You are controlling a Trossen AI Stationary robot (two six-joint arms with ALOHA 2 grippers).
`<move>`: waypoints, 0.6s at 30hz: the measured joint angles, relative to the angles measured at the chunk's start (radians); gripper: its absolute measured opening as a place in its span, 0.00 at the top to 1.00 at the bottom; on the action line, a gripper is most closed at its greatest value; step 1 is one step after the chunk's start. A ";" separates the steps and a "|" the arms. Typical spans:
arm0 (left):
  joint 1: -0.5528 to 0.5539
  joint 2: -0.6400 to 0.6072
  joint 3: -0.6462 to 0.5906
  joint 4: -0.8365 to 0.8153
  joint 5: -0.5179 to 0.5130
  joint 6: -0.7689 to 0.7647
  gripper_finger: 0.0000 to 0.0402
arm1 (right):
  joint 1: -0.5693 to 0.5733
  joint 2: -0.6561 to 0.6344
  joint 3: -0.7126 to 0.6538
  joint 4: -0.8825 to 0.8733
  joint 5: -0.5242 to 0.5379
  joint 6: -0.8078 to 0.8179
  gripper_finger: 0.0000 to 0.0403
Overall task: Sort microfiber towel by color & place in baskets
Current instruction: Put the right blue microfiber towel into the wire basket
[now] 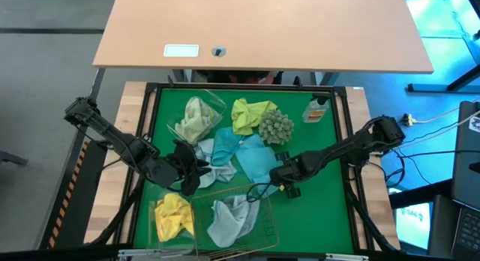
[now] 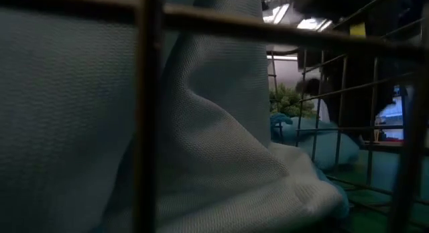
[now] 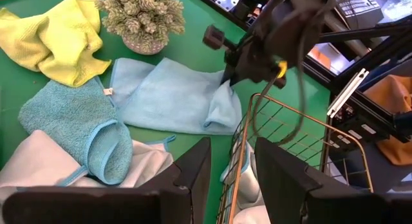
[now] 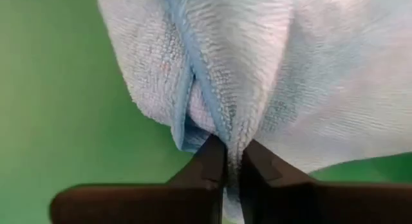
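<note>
In the high view, teal and light blue towels (image 1: 238,152) lie bunched at the middle of the green mat. A yellow towel (image 1: 251,115) lies beyond them. One clear tub (image 1: 196,118) holds a pale yellow-green towel, and another (image 1: 174,214) holds a bright yellow one. The gold wire basket (image 1: 259,223) at the near edge holds a pale blue towel (image 1: 229,220). My right gripper (image 1: 279,176) is shut on the light blue towel (image 3: 170,95). My left gripper (image 3: 232,179) is open above the basket's far left corner. My right gripper pinches a bunched fold of the light blue towel at its end nearest the basket (image 4: 222,130), between both fingers, with the hemmed edge and several layers gathered in. The fingers come slanting down from the table's right. The rest of the towel lies spread on the mat.
A spiky grey-green ball (image 1: 275,126) sits just beyond the towels, and a small bottle (image 1: 316,109) stands toward the far right corner. A black frame (image 1: 349,141) rims the mat. Bare green mat (image 1: 315,208) lies right of the basket.
</note>
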 joint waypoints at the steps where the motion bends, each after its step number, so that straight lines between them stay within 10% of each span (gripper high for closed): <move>1: 0.000 0.000 0.000 0.000 0.000 0.000 0.71 | 0.000 -0.021 0.001 -0.004 0.006 0.000 0.93; 18: 0.001 0.005 -0.001 -0.003 0.000 0.000 0.71 | 0.000 -0.445 0.002 -0.019 0.175 0.001 0.99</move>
